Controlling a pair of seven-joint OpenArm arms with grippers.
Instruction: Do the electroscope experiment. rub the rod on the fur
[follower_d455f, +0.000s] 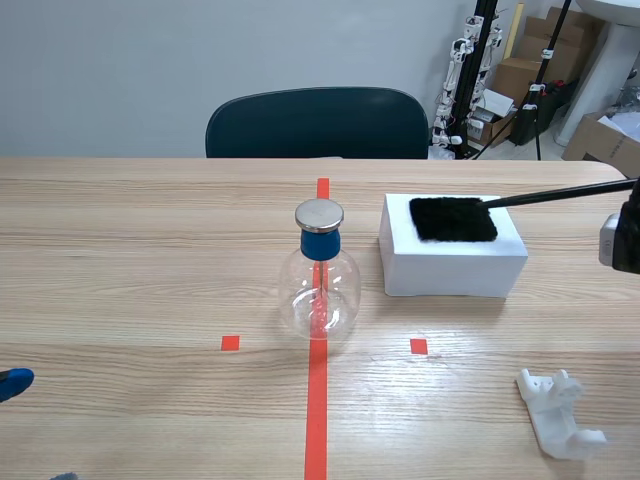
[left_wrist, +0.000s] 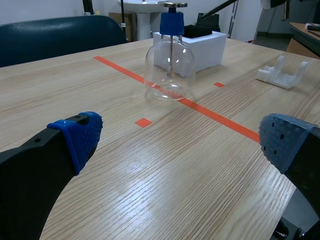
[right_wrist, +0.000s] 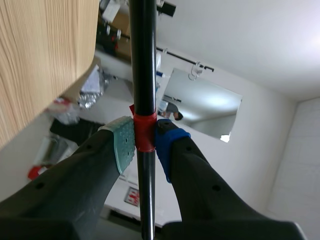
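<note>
Far left of the electroscope (follower_d455f: 320, 285), left gripper (left_wrist: 182, 140) spread wide, holding nothing. Just right of the electroscope, white box (follower_d455f: 450, 265) with black fur (follower_d455f: 452, 218) on top. Further right, rod (follower_d455f: 560, 193) clamped in right gripper (right_wrist: 145, 142), tip touching the fur's corner. Seems only at the beginning: rubbing to do, then probably bringing the rod to the electroscope.

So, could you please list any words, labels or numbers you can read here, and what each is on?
None can be read. The clear glass flask with the blue cap, the white block, the black fur pad and the thin black rod show no print.
Any labels on the brown cardboard boxes in the background are too small to read.
</note>
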